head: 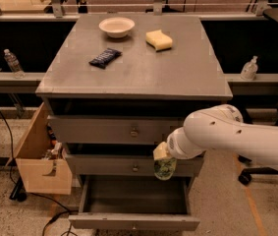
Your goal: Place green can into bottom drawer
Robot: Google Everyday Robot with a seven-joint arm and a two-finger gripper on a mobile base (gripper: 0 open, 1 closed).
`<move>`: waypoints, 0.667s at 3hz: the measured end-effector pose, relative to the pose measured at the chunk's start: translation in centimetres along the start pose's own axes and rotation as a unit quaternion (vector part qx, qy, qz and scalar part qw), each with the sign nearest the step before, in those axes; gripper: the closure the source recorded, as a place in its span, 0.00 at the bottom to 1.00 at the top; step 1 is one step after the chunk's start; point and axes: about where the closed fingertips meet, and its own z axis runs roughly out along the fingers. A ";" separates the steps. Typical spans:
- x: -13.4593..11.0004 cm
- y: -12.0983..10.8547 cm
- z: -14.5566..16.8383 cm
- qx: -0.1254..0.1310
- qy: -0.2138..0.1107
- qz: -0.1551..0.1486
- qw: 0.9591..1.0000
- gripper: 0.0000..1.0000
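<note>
The green can (164, 168), mottled green and white, hangs from my gripper (161, 155) at the end of the white arm, which reaches in from the right. The gripper is shut on the can's top. The can is in front of the middle drawer's right half, just above the open bottom drawer (134, 221). That drawer is pulled out, and the part of its dark interior that shows has nothing in it. The can is above the drawer's right rear part.
On the grey cabinet top (187, 77) lie a white bowl (116, 26), a yellow sponge (158, 39) and a dark snack bar (104, 57). A wooden box (35, 156) stands left of the cabinet. Bottles stand on the side ledges (12, 63) (249, 68). A chair base (249, 176) is at right.
</note>
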 end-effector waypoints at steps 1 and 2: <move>0.6 -0.8 2.1 0.008 0.010 0.007 1.000 1.00; 1.8 -2.3 5.4 0.023 0.025 0.025 0.999 1.00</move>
